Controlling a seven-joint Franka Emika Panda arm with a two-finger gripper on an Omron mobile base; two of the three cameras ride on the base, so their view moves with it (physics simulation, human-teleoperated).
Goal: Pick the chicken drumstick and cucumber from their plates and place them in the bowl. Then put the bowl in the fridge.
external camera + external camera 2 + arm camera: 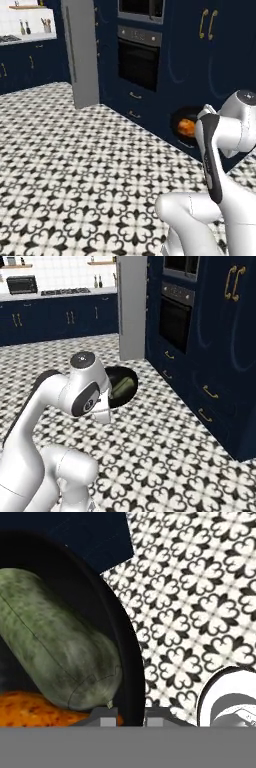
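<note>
The black bowl (125, 647) is held by its rim in the closed end effector (131, 716), raised above the patterned floor (75, 165) beside the navy cabinets (220, 356). The cucumber (55, 637) and the chicken drumstick (186, 127) are seen lying inside it, touching.

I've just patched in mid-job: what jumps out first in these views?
The black bowl carried at the end of the arm, above the patterned floor, with its rim between the fingers of the shut hand. Inside lie the cucumber and the orange-brown drumstick. Ahead, the grey fridge stands beside the wall oven.
</note>
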